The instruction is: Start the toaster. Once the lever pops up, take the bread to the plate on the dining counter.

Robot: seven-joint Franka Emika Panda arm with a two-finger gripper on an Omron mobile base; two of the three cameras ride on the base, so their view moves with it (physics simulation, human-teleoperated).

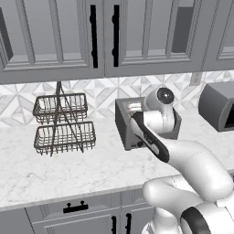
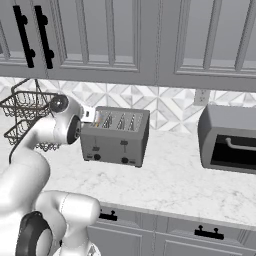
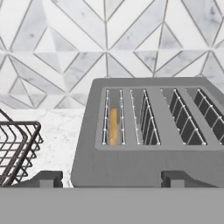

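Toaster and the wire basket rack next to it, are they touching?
Apart. The left base view shows bare marble worktop between the toaster and the wire basket rack.

toaster (image 2: 116, 136): on the worktop (image 2: 170, 185), near its back edge
bread (image 3: 113, 126): in the toaster's leftmost slot
wire basket rack (image 1: 64, 123): left of toaster
rounded appliance (image 2: 229, 137): right of toaster

Your arm (image 1: 183, 160) reaches fwd, wrist bent; gripper (image 3: 111, 177) jaws spread wide apart, nothing btwn the tips.
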